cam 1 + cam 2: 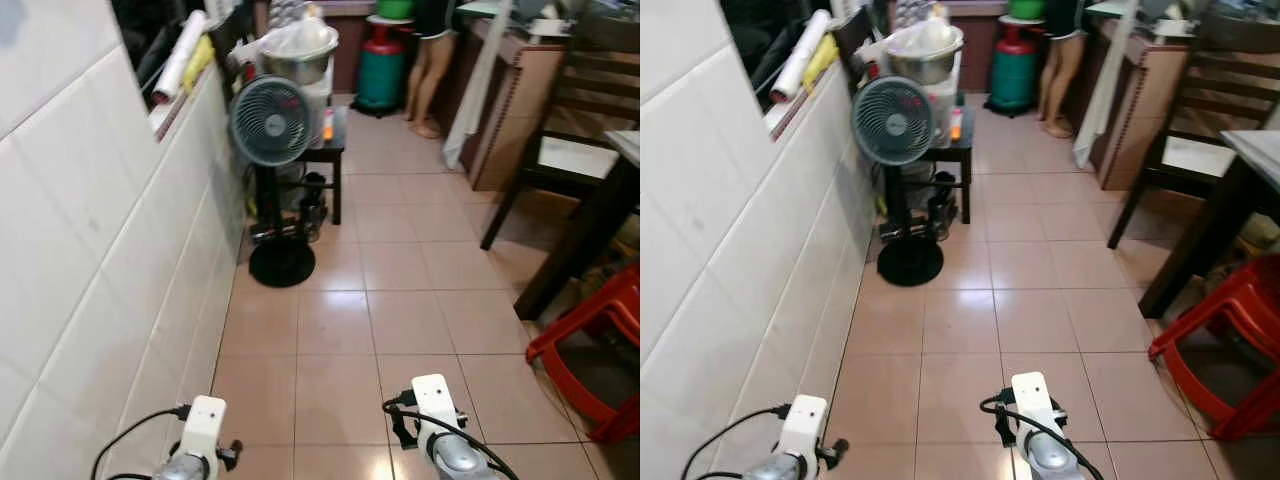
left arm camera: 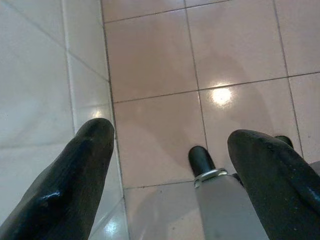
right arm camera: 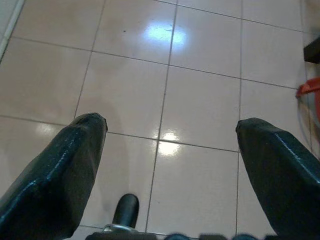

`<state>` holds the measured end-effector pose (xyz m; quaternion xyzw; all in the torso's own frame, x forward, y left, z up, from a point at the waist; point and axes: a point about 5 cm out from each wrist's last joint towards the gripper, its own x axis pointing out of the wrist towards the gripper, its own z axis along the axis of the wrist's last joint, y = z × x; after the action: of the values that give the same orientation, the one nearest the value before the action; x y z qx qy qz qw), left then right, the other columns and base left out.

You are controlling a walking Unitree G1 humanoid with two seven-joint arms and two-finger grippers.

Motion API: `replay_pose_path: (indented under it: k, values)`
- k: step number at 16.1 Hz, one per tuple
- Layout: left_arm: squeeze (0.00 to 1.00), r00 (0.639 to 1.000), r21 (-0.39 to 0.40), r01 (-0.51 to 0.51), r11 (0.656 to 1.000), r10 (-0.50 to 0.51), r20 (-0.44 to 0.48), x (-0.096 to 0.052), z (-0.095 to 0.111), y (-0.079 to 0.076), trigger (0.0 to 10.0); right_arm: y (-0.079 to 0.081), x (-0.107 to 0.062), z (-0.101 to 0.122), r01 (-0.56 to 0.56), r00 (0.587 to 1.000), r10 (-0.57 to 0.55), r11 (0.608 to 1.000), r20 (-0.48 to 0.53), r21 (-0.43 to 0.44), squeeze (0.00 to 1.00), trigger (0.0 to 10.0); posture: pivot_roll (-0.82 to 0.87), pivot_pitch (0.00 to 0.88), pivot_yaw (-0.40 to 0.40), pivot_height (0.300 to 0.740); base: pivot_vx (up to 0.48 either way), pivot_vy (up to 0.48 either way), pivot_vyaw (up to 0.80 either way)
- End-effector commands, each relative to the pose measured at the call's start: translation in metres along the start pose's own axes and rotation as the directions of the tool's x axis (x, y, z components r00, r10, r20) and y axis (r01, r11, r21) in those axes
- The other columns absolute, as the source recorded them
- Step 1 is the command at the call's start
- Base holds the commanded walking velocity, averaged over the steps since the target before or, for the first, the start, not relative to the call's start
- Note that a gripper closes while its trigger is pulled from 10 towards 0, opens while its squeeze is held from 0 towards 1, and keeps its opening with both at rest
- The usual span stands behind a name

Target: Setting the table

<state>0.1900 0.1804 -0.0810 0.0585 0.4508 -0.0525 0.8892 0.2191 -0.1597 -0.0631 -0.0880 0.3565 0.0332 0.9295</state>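
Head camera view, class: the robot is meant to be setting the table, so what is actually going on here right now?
Nothing is being handled yet. The robot stands in a tiled passage beside a white wall, both arms low. The left gripper and right gripper are open and empty over the floor. Ahead stand a fan, a small black table and a person. To the right are a dark table, a chair and a red stool.

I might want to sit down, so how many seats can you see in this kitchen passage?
2: a dark wooden chair with a pale seat beside the dark table on the right, and a red plastic stool nearer, partly cut off at the edge. Others may be hidden.
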Motion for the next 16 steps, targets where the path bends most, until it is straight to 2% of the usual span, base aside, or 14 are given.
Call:
replay_pose_path:
  k: [1,3,6,8,10,12,16]
  values:
    - [0.00,1.000,-0.006,0.014,1.000,-0.014,-0.001,0.001,0.004,-0.003,10.0,-0.001,0.001,0.001,0.004,1.000,-0.004,1.000,-0.005,0.006,0.00,10.0,-0.07,0.000,0.032,0.740,0.289,0.000,-0.48]
    - [0.00,0.999,0.012,0.048,0.999,-0.048,0.005,0.004,0.008,-0.021,10.0,-0.001,0.000,-0.001,0.006,1.000,-0.006,1.000,-0.016,0.015,0.00,10.0,-0.07,0.000,0.036,0.740,0.321,0.000,-0.48]
    - [0.00,0.998,0.015,0.061,0.998,-0.061,0.006,0.005,0.010,-0.029,10.0,-0.001,0.000,-0.003,0.002,1.000,-0.002,1.000,-0.023,0.010,0.00,10.0,-0.08,0.000,0.039,0.740,0.345,0.000,-0.48]
    - [0.00,0.999,0.014,0.051,0.999,-0.051,0.002,0.003,0.008,-0.019,10.0,-0.001,-0.001,-0.004,0.002,1.000,-0.002,1.000,-0.024,0.007,0.00,10.0,-0.08,0.000,0.041,0.740,0.360,0.000,0.00]
    - [0.00,1.000,0.009,0.026,1.000,-0.026,-0.007,0.000,0.002,0.002,10.0,-0.001,-0.001,-0.004,-0.009,1.000,0.009,1.000,-0.024,-0.009,0.00,10.0,-0.08,0.000,0.041,0.740,0.362,0.000,0.00]
    - [0.00,1.000,0.011,0.025,1.000,-0.025,-0.010,0.000,0.001,0.004,10.0,0.000,-0.001,-0.004,-0.012,1.000,0.012,1.000,-0.024,-0.010,0.00,10.0,-0.08,0.000,0.041,0.740,0.360,0.000,0.26]
    - [0.00,1.000,0.013,0.026,1.000,-0.026,-0.014,-0.001,-0.001,0.007,10.0,0.001,-0.001,-0.005,-0.013,1.000,0.013,1.000,-0.025,-0.014,0.00,10.0,-0.08,0.000,0.043,0.740,0.362,0.000,0.78]
